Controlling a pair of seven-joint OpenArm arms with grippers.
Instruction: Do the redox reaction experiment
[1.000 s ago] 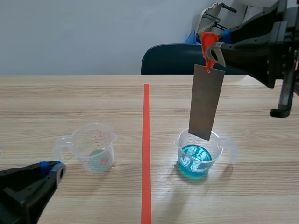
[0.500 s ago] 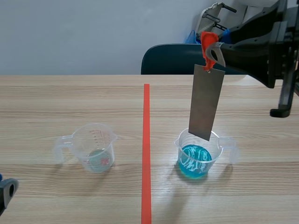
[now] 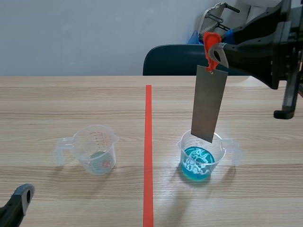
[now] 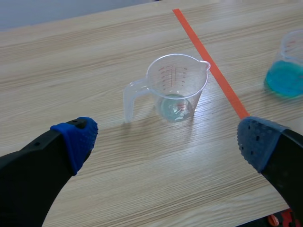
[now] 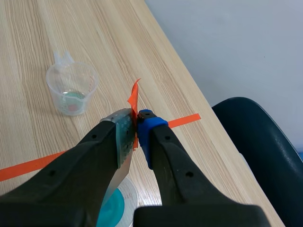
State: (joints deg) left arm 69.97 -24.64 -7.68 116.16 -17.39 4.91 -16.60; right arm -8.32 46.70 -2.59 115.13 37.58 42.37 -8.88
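Scene view only: the full length of the grey metal strip (image 3: 208, 104), hanging near upright from an orange tab (image 3: 211, 39). The tab is pinched at the tip of the right gripper (image 3: 216, 51), which comes in raised from 2 o'clock. The strip's lower end overlaps the far rim of the cup of blue liquid (image 3: 201, 158) and looks clear of the liquid surface. Whether it is inside the rim cannot be told. The left gripper (image 3: 18, 201) shows only as one finger end at 7 o'clock.

Right wrist view: looks straight down the right gripper (image 5: 137, 125). The tab (image 5: 133, 100) sticks up between the pads. The strip (image 5: 116, 180) is seen nearly edge-on, partly hidden under one finger, running down to the blue cup (image 5: 115, 209) directly below. A dark chair (image 5: 260, 142) stands past the table edge.

Left wrist view: both blue pads of the left gripper (image 4: 166, 141), and the spout, handle and printed scale of the clear cup (image 4: 176, 87).

Layout in the scene view: orange tape line (image 3: 148, 151) runs 12 to 6. The blue cup is at 3 o'clock of it, the clear cup (image 3: 97, 149) at 9 o'clock. Both stand upright on the wooden table (image 3: 71, 99). The clear cup holds a thin pool of pale liquid.

Right gripper: fingers clamped on the tab, strip dangling beneath. Left gripper: fingers spread wide, holding nothing, touching nothing. The clear cup stands at its 12 o'clock, ahead of the gap and apart from both pads.
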